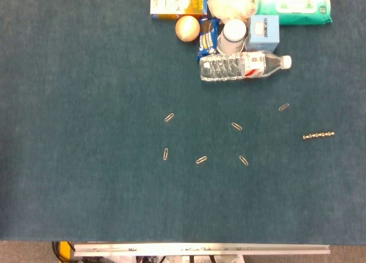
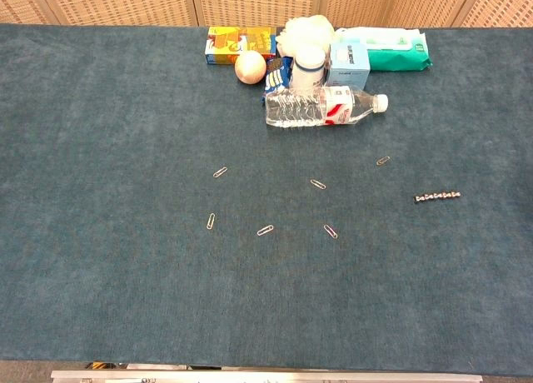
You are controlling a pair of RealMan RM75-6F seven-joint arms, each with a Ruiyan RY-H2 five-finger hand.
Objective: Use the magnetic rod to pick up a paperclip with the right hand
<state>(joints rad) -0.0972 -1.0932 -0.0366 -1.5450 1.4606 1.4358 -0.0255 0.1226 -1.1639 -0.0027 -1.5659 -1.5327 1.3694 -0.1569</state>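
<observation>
Head view gives us the whole teal worktop [image 1: 86, 160] from above, and neither robot hand shows up in it or in the chest view, so we can't tell how wide or closed either one is.

The magnetic rod [image 1: 318, 136] is lying flat near the right edge of the worktop, running roughly left to right, with nothing touching it. It looks like a short beaded chain of little metal segments. In the chest view we see the same rod [image 2: 438, 197], again out by the right edge.

We count six paperclips scattered around the middle, all apart from each other. The paperclip nearest the rod [image 1: 283, 107] sits a bit further back and to the left of it. Then there's a centre paperclip [image 1: 237, 126], a front-right paperclip [image 1: 244, 160], a front-middle paperclip [image 1: 201, 159], a front-left paperclip [image 1: 166, 154] and a back-left paperclip [image 1: 169, 118].

Along the back edge, right of the middle, there's a pile of clutter. A clear water bottle [image 1: 243, 66] lies on its side, cap pointing right. Behind it we've got a white jar [image 1: 234, 35], a light blue box [image 1: 263, 32], a blue snack packet [image 1: 206, 39] and a round onion-looking thing [image 1: 187, 28]. Further back are a yellow box [image 1: 178, 2], a crumpled white bag [image 1: 231, 2] and a green wipes pack [image 1: 294, 6].
</observation>
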